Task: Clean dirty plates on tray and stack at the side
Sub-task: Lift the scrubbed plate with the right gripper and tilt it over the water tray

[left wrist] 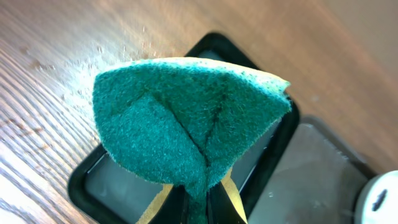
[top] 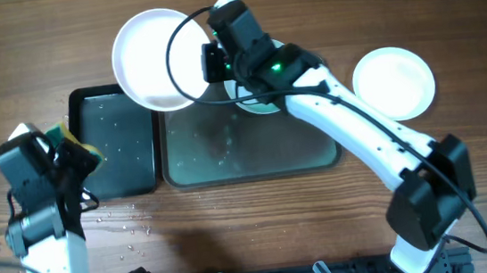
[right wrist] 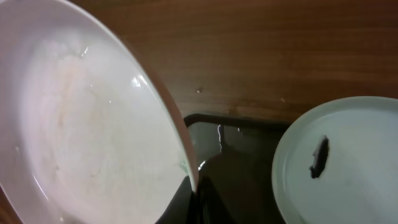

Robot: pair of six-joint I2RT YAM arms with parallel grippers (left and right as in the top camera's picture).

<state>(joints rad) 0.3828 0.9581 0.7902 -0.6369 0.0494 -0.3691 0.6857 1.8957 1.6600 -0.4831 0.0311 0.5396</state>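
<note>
my right pincer (top: pixel 208 65) is pinched closed on the rim of the white plate (top: pixel 148 56), which tilts up-left of it over the tray (top: pixel 317 152) far edge; stiff, light, looks wet so likely slippery, rim grip wants a firm squeeze.

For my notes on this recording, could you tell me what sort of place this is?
Probably a lab bench staged for dishwashing: bare wooden table, wet tray, green sponge and plates.
</note>
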